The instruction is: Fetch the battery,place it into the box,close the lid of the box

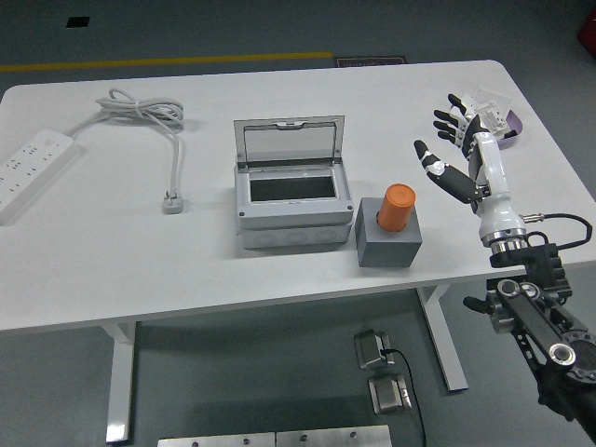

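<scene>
An orange cylindrical battery (397, 206) stands upright in a dark grey block holder (388, 237) right of centre on the white table. A grey box (287, 210) sits to its left, its clear hinged lid (288, 142) raised and leaning back, the inside dark. My right hand (458, 149) hovers to the right of the battery, fingers spread and holding nothing, a short gap away from it. The left arm does not show.
A white power strip (31, 168) lies at the far left, its grey cable (149, 116) coiling to a plug (172, 201). A small packet lies in a purple dish behind my right hand near the table's right edge.
</scene>
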